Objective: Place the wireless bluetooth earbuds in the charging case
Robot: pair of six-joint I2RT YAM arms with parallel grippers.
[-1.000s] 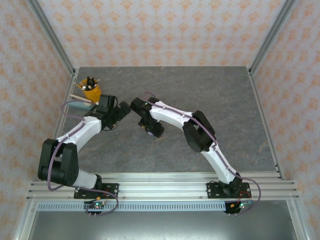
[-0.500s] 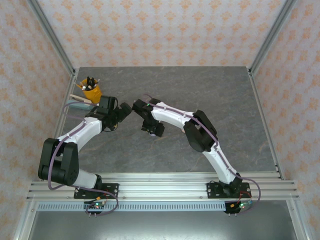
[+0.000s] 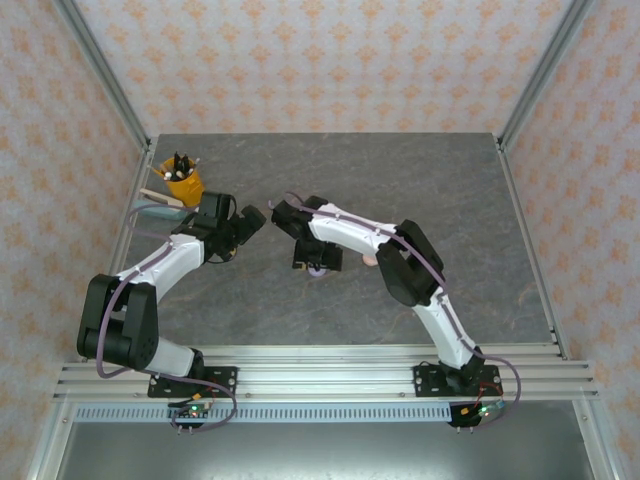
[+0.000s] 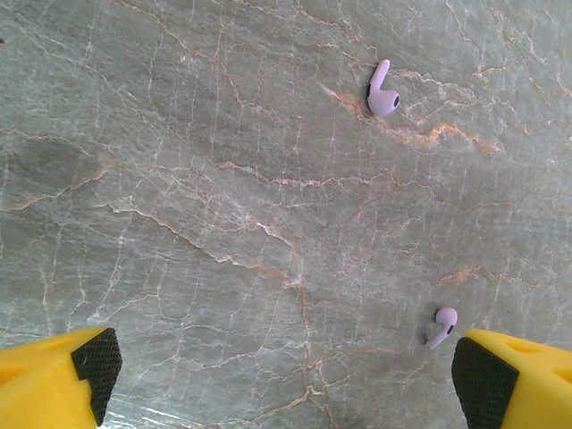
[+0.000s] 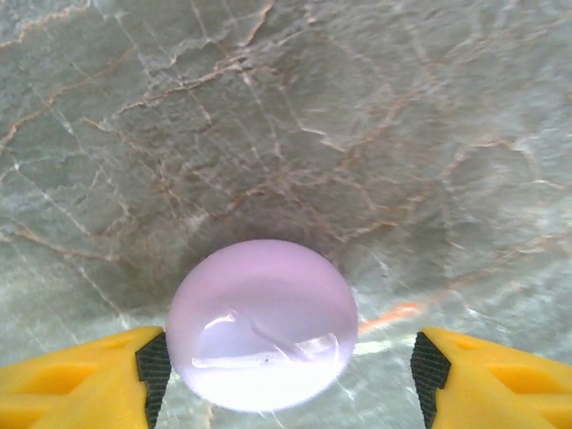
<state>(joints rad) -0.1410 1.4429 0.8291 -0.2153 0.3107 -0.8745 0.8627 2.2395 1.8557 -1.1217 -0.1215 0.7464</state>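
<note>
Right gripper (image 5: 290, 371) spread around lilac case (image 5: 262, 313), left gripper (image 4: 290, 375) wide — (lilac earbuds (image 4: 382, 92) (image 4: 441, 326) below)

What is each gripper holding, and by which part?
Nothing is held. The left gripper is open over the table; the right gripper stands open around the lilac case, not clamped on it.

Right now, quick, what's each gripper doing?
Left gripper: open, holding nothing.
Right gripper: open, straddling the lilac case, not clamped on it.
</note>
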